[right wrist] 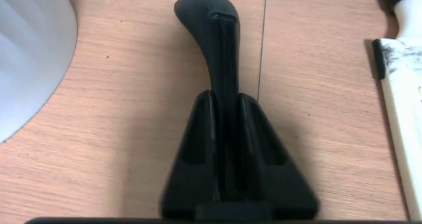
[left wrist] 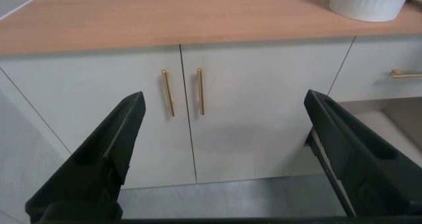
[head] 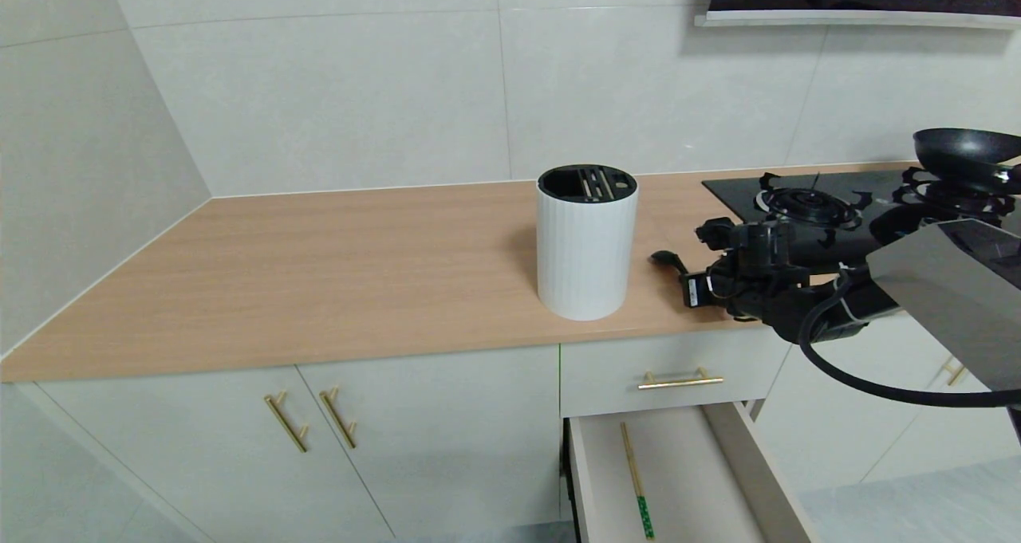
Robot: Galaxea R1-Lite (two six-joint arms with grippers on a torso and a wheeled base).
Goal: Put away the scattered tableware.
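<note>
A black utensil handle (right wrist: 212,33) is clamped between the fingers of my right gripper (right wrist: 224,109), low over the wooden counter; I cannot tell whether it rests on the wood. From the head view, its rounded end (head: 662,257) sticks out of the right gripper (head: 692,278) toward the white ribbed utensil holder (head: 586,244), which stands just to the left. A white-bladed knife (right wrist: 397,99) lies on the counter beside the gripper. My left gripper (left wrist: 224,171) is open with nothing in it, in front of the cabinet doors (left wrist: 264,112).
A gas hob (head: 806,204) with a black pan (head: 965,152) sits at the right end of the counter (head: 319,272). Below, a drawer (head: 678,479) stands pulled out with a pair of chopsticks (head: 636,479) in it. The counter's left half is bare.
</note>
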